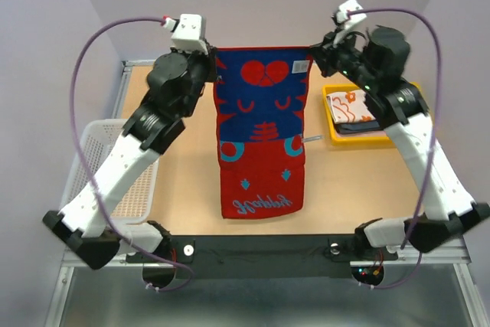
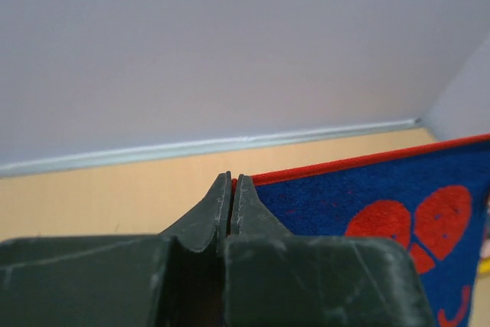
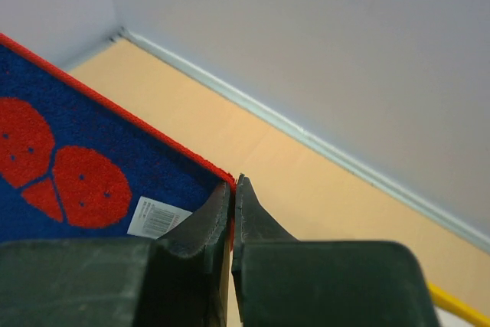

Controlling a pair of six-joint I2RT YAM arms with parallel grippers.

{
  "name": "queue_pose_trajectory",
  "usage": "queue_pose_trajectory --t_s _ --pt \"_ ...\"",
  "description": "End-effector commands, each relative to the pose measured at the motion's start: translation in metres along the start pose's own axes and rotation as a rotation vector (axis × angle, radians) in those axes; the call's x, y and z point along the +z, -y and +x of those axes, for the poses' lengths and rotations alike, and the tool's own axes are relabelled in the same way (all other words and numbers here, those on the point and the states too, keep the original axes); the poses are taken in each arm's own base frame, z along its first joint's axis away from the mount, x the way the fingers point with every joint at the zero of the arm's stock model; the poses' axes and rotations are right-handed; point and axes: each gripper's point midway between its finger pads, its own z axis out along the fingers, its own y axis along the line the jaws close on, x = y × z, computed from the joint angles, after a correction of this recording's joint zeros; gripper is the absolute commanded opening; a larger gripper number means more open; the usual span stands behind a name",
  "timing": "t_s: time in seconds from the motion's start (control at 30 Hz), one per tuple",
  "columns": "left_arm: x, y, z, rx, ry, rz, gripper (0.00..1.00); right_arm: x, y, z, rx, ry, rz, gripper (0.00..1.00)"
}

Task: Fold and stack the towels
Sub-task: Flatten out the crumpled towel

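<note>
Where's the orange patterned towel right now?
In the top view, the orange patterned towel lies in the yellow tray on the right side, just right of the spread red and blue towel.

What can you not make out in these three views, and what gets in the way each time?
1. Top external: yellow tray contents, partly under the right arm.
2. Top external: white basket interior, partly under the left arm.
3. Right wrist: label print on the red and blue towel, too small.
4. Wrist views: that towel's lower half, cut off by the frame and jaws.
</note>
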Motion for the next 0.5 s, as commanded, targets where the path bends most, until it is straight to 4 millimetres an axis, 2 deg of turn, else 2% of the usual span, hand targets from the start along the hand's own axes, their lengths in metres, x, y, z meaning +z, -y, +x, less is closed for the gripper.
queue_pose_trajectory --t_s 0.0,0.03,0.07,0.1,0.13,0.17,0.2,0.23,0.27,0.33,0.37,0.47 --pt "0.050 -0.074 0.058 0.024 -0.073 -0.265 0.00 0.043 0.060 0.057 -0.031 -0.147 0.253 0.00" --pt "0.061 -0.080 0.074 0.032 -0.100 -0.278 0.00 0.053 0.064 0.069 -0.043 -0.168 0.261 0.00" --pt "0.080 -0.092 0.101 0.036 -0.149 -0.292 0.00 0.076 0.071 0.094 -0.062 -0.209 0.278 0.00" --pt "0.091 -0.096 0.108 0.029 -0.147 -0.293 0.00 0.076 0.074 0.089 -0.078 -0.194 0.290 0.00" --pt "0.101 -0.101 0.116 0.027 -0.154 -0.294 0.00 0.097 0.077 0.118 -0.100 -0.253 0.288 0.00" --pt "0.118 -0.111 0.140 0.025 -0.188 -0.301 0.00 0.115 0.080 0.134 -0.109 -0.275 0.286 0.00" --pt "0.126 -0.117 0.151 0.026 -0.208 -0.308 0.00 0.116 0.083 0.125 -0.116 -0.253 0.294 0.01" --pt "0.135 -0.120 0.151 0.024 -0.207 -0.312 0.00 0.131 0.083 0.150 -0.120 -0.295 0.284 0.01" --pt "0.147 -0.125 0.177 0.037 -0.256 -0.316 0.00 0.138 0.084 0.155 -0.131 -0.300 0.281 0.01" --pt "0.157 -0.136 0.189 0.039 -0.284 -0.332 0.00 0.151 0.084 0.163 -0.133 -0.298 0.267 0.00" --pt "0.161 -0.139 0.205 0.045 -0.315 -0.328 0.00 0.158 0.082 0.176 -0.137 -0.316 0.250 0.00" --pt "0.163 -0.141 0.225 0.050 -0.352 -0.319 0.00 0.160 0.080 0.196 -0.136 -0.350 0.242 0.01"
